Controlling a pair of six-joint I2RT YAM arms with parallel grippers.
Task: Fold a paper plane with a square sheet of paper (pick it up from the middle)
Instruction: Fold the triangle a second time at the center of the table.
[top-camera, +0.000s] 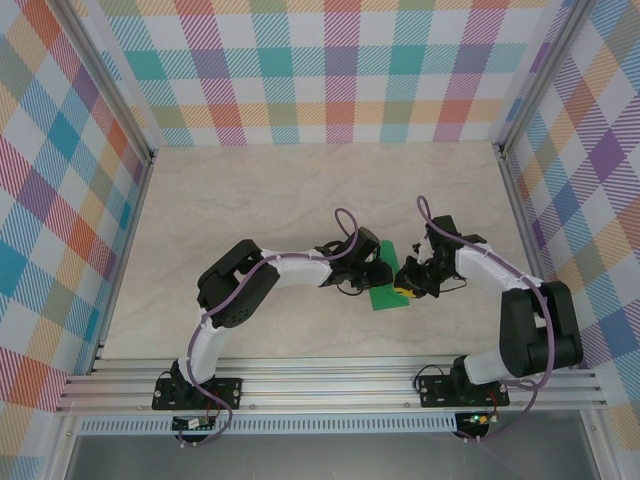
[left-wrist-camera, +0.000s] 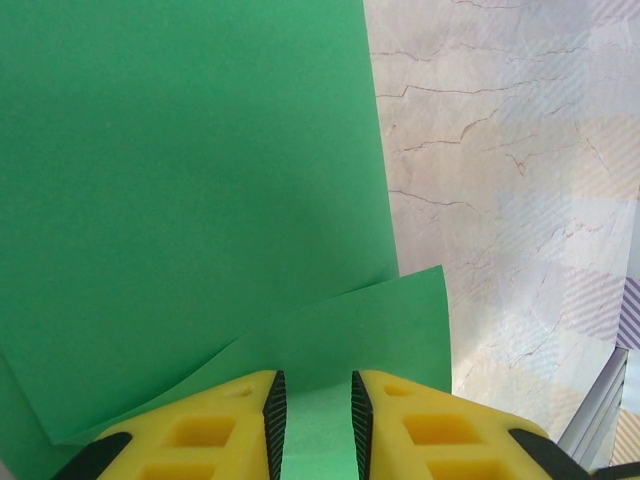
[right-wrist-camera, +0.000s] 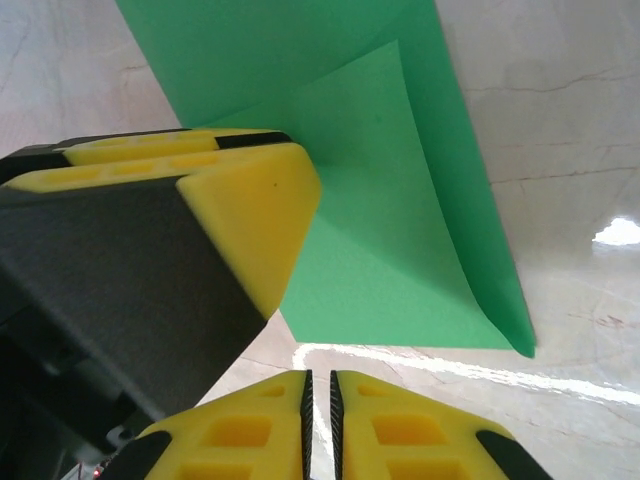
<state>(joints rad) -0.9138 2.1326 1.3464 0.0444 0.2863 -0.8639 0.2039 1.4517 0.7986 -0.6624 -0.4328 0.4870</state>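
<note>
The square sheet of paper (top-camera: 388, 297) is bright green and lies on the table between my two grippers. One corner flap (left-wrist-camera: 370, 330) is folded over it and stands slightly raised. My left gripper (left-wrist-camera: 318, 405) sits low on the sheet (left-wrist-camera: 180, 200), jaws a finger-width apart, with green paper showing in the gap. From the right wrist, its yellow fingers (right-wrist-camera: 250, 200) rest on the sheet (right-wrist-camera: 400, 250) where the flap begins. My right gripper (right-wrist-camera: 318, 385) is shut to a thin slit with nothing in it. It hangs over bare table just short of the paper's near edge. From above, both grippers (top-camera: 383, 272) (top-camera: 410, 285) meet at the sheet.
The table (top-camera: 280, 200) has a pale marble look, with open room behind and to the left of the paper. Checked walls close in three sides. An aluminium rail (top-camera: 330, 385) runs along the near edge, and a frame post (left-wrist-camera: 600, 410) shows at the far right.
</note>
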